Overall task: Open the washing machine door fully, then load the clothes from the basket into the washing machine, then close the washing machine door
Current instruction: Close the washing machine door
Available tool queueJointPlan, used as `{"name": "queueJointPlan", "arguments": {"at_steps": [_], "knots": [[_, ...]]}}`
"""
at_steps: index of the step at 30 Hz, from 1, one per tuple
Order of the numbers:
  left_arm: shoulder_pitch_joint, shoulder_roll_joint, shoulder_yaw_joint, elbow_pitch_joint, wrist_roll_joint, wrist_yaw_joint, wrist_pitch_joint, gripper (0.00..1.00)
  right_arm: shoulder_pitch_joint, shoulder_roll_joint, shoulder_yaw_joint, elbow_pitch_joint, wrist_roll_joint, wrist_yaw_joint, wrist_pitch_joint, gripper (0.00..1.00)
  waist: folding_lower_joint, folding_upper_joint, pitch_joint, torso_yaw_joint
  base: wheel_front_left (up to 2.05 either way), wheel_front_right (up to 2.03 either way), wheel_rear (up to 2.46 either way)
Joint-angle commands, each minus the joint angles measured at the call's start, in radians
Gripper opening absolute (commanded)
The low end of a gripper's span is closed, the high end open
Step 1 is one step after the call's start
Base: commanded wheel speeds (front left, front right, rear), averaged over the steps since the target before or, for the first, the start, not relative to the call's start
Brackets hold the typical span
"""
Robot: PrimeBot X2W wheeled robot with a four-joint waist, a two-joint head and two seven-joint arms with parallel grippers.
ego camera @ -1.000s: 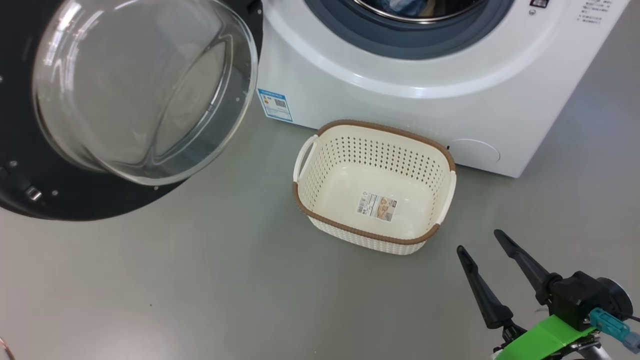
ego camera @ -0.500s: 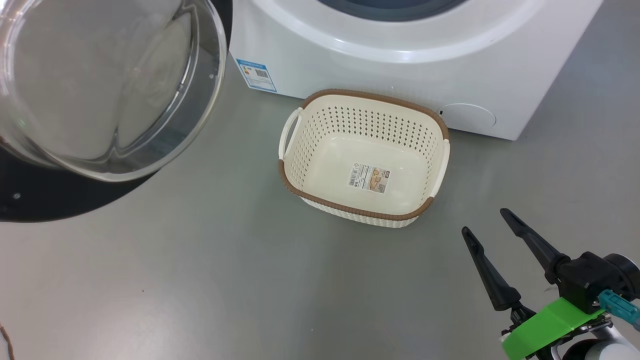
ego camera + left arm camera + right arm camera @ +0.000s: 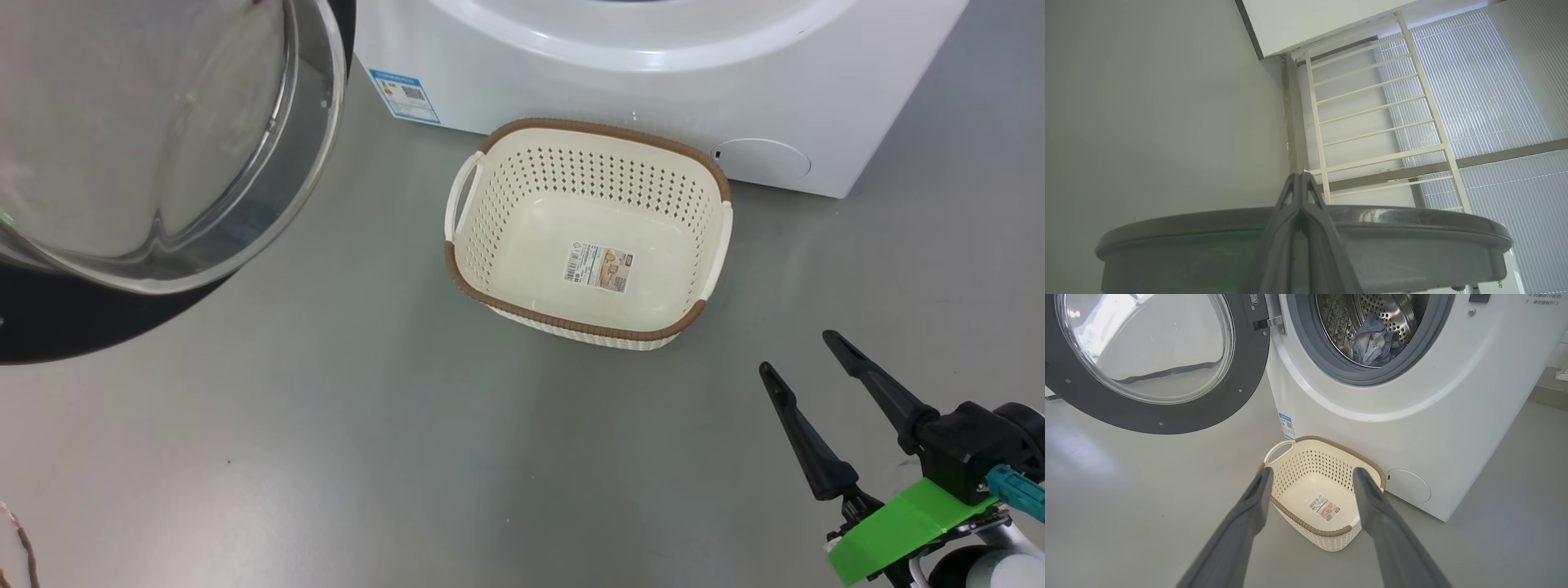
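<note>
The washing machine door (image 3: pixel 65 327) stands swung open at the left, its glass bowl (image 3: pixel 1147 347) facing me. Light-blue clothes (image 3: pixel 1374 345) lie inside the steel drum of the washing machine (image 3: pixel 1412 416), whose lower front (image 3: pixel 571 73) runs along the top of the head view. On the floor in front of the machine, the basket (image 3: pixel 531 188) holds just its paper label. My right gripper (image 3: pixel 796 351) is open with nothing in it, low at the right, a short way from the basket (image 3: pixel 1327 461). My left gripper (image 3: pixel 1300 176) is shut with nothing between its fingers, pointing up over a grey rounded rim.
Grey floor (image 3: pixel 367 449) spreads around the basket. A blue sticker (image 3: pixel 404 94) and a round cover (image 3: pixel 763 159) mark the machine's lower front. Behind the left fingers are a pale wall, a white barred rack (image 3: pixel 1372 122) and window blinds.
The head camera has tilted down, so the machine, door and basket sit higher in the picture. My right gripper stays open and has shifted little relative to the basket.
</note>
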Motion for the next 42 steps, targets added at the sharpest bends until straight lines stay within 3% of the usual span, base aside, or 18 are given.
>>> {"name": "queueJointPlan", "arguments": {"at_steps": [1,22,42], "knots": [[-0.023,0.082,0.017,-0.011,0.008,-0.014,0.015,0.0,-0.024,-0.013,0.025,-0.033,0.006,0.002,0.002,1.0,0.0,-0.0001,0.002,-0.001,0.0,0.0,0.0],[-0.021,0.089,-0.014,-0.008,0.011,-0.055,0.14,0.0,-0.029,-0.018,0.018,-0.044,0.018,0.002,0.016,1.0,0.0,-0.0001,0.019,-0.008,0.0,0.0,0.0],[0.084,0.067,0.004,-0.142,-0.071,-0.075,0.341,0.0,-0.027,0.0,0.033,-0.02,0.022,0.002,0.004,1.0,0.0,-0.0001,-0.009,0.002,0.0,0.0,0.0]]}}
